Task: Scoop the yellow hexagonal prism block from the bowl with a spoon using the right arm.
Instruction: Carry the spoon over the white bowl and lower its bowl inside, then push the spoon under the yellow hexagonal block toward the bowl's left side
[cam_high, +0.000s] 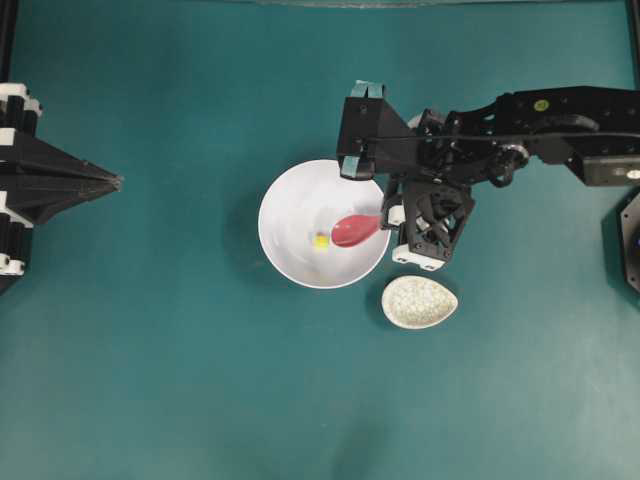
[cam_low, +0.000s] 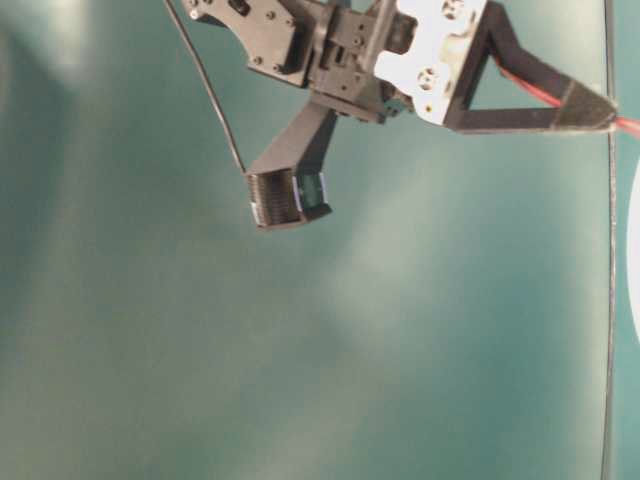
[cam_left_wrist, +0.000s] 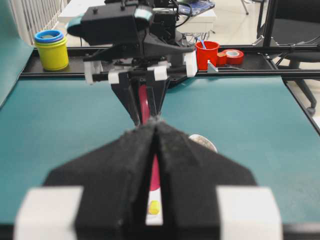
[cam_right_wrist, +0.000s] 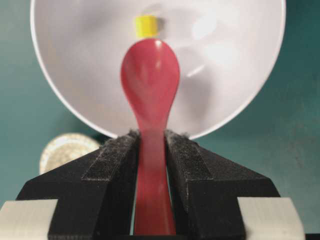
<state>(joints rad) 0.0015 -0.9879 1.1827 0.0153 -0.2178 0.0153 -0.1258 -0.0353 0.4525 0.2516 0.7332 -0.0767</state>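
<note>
At far left of the overhead view, left gripper (cam_high: 112, 182) parked above bare table (cam_high: 150, 350), well apart from everything, fingers pressed together to a point. Left wrist view confirms it: black pads (cam_left_wrist: 125, 170) meeting with only a thin slit, nothing between them, and through that slit a sliver of bowl, block (cam_left_wrist: 154, 207) and spoon that the overhead shows whole.

Further right, white bowl (cam_high: 290, 205) at mid-table; yellow block (cam_high: 320, 240) lying inside near its bottom, just left of the spoon (cam_high: 355, 230) scoop. From overhead, impossible to tell whether scoop and block touch. Right wrist view closer: scoop tip (cam_right_wrist: 150, 70) just short of the block (cam_right_wrist: 146, 26), apparently touching or nearly so, scoop empty.

Right of the bowl, right gripper (cam_high: 390, 215) clamped on the spoon handle, pads (cam_right_wrist: 112, 160) tight on either side of it. Below it, small speckled dish (cam_high: 418, 302) just beside the bowl rim, apart from it. Table-level view: only gripper parts and part of the red spoon above green surface, bowl barely at its right edge.
</note>
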